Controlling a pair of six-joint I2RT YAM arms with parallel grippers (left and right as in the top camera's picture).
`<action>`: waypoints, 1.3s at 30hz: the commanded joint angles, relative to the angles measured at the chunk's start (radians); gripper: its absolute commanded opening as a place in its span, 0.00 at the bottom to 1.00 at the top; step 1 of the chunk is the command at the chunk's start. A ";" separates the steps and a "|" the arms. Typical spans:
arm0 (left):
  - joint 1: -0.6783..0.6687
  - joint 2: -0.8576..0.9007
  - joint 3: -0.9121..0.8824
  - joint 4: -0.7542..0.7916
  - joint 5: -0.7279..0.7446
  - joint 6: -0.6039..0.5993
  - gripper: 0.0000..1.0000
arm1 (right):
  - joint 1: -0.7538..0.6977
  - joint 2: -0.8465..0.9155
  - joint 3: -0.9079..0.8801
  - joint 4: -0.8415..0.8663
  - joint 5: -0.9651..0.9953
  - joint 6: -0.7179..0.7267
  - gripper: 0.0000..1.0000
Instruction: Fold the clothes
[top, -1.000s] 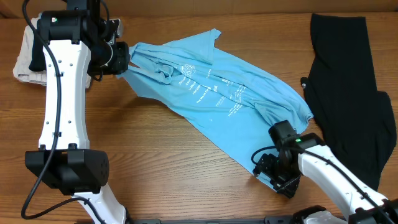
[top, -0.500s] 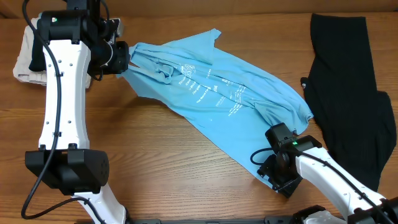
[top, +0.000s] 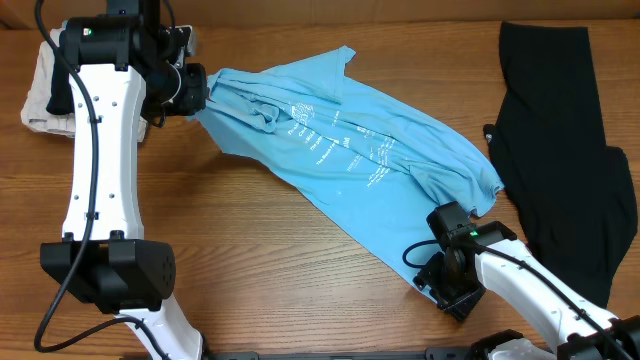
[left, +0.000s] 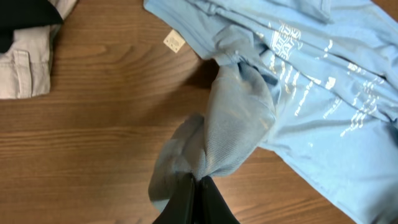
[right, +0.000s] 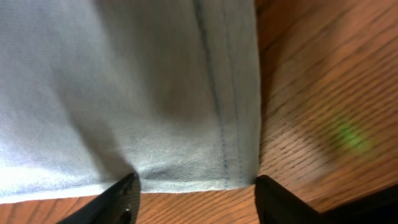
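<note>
The light blue T-shirt (top: 340, 150) with white print lies spread diagonally across the wooden table. My left gripper (top: 197, 92) is shut on a bunched corner of the shirt (left: 233, 121) at its upper left and holds it lifted; the closed jaws (left: 194, 186) pinch the fabric. My right gripper (top: 432, 280) is open at the shirt's lower right corner. In the right wrist view the two fingertips (right: 194, 186) straddle the hemmed edge (right: 186, 124) lying flat on the wood. The long black garment (top: 560, 140) lies at the right.
A folded beige and white cloth (top: 45, 90) with a dark piece sits at the far left, behind the left arm; it also shows in the left wrist view (left: 25, 50). A small tag (left: 173, 42) lies on the wood by the shirt.
My right gripper has crept slightly toward the shirt's lower corner. The left gripper keeps its hold and the bunched fabric has shifted only a little.
</note>
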 joint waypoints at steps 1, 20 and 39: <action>0.000 -0.002 0.020 0.013 -0.007 0.012 0.04 | 0.006 -0.003 -0.008 0.010 -0.018 0.034 0.63; 0.052 -0.005 0.154 0.039 0.001 -0.059 0.04 | 0.003 -0.031 0.195 -0.059 -0.016 -0.089 0.04; 0.211 -0.222 0.821 -0.027 -0.038 -0.166 0.04 | -0.462 -0.035 1.698 -0.515 0.157 -0.602 0.04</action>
